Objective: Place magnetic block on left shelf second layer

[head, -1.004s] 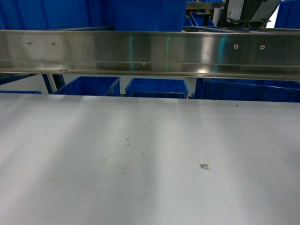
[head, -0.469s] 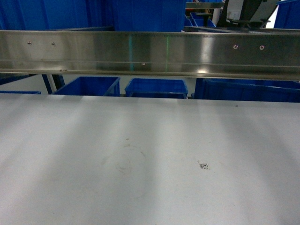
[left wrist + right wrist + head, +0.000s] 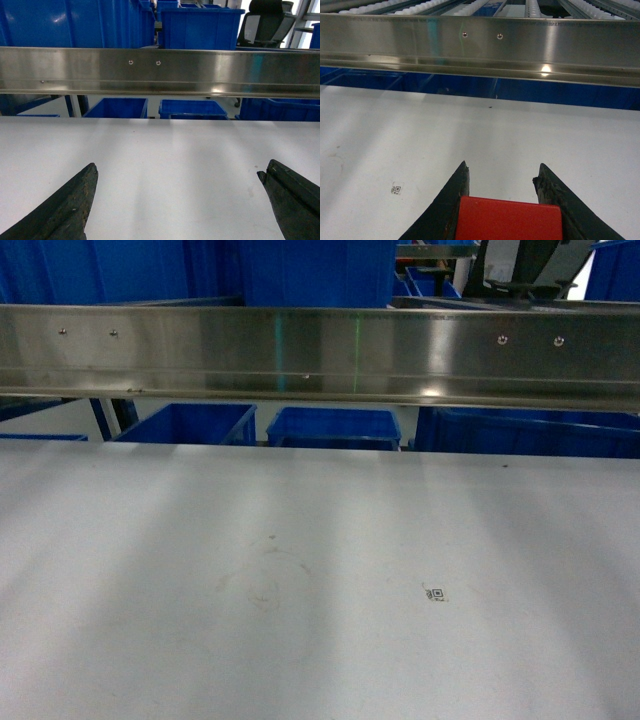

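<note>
The magnetic block, a red cube, is clamped between the dark fingers of my right gripper, just above the white table. My left gripper is wide open over the same table, with nothing between its fingers. A shiny stainless-steel shelf rail runs across the far side, with large blue crates on the tier above it. I cannot tell which shelf layer this rail belongs to. Neither gripper shows in the head view.
Smaller blue crates stand below the rail, behind the table's far edge. A small printed marker lies on the table. The right wrist view shows roller tracks above the rail. An office chair stands behind at the right.
</note>
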